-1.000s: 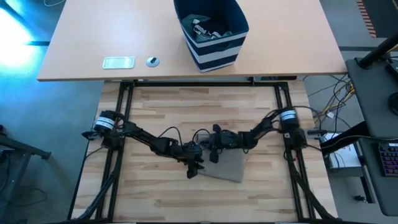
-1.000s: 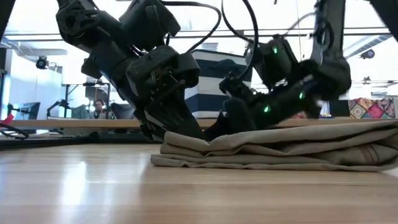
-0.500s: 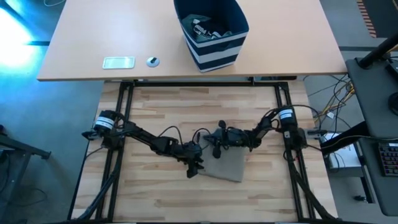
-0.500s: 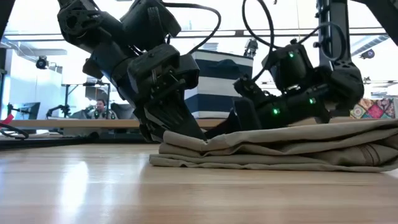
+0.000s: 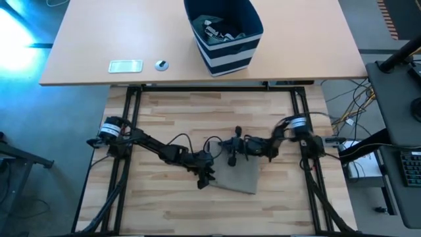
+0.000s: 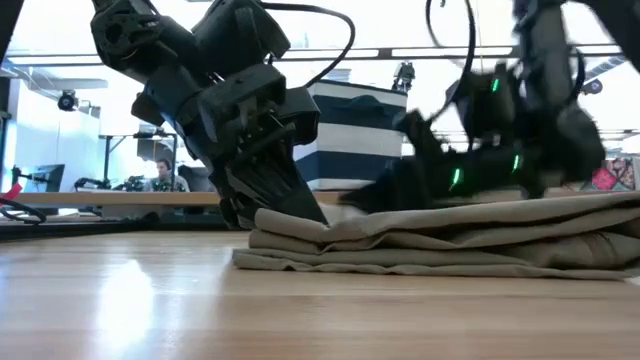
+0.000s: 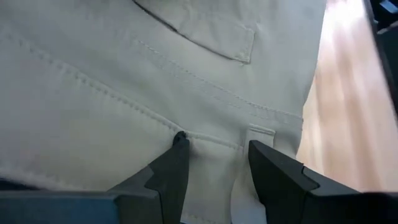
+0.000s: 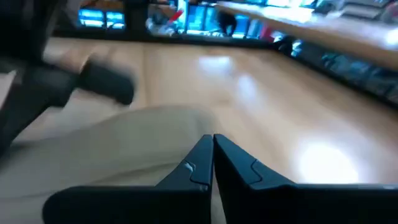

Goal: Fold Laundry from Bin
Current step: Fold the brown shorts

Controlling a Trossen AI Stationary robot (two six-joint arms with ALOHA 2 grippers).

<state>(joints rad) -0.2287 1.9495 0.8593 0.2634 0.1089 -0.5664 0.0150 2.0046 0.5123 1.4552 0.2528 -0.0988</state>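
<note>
A beige garment lies folded in several flat layers on the wooden table, right of its middle. My left gripper slants down onto the garment's left end, its fingers apart. My right gripper points level over the garment's far part, shut with nothing between its fingers. It is blurred in the low view. The navy bin with white stripes stands on the far desk, with dark and grey laundry inside. My left gripper rests both fingertips on the garment's top layer, at a stitched seam beside a belt loop, near the left end. The fingers slant down from the table's left. No cloth is pinched between them, and the garment lies flat. Whether my right gripper touches the garment, I cannot tell.
A small white flat device and a small round object lie on the far desk, left of the bin. Bare wood shows left of and beyond the garment. A person sits in the room behind.
My right gripper has drawn back toward the table's right edge and risen a little over the garment. It has tipped up from a downward slant to level and stays shut. My left gripper has kept its place on the garment.
</note>
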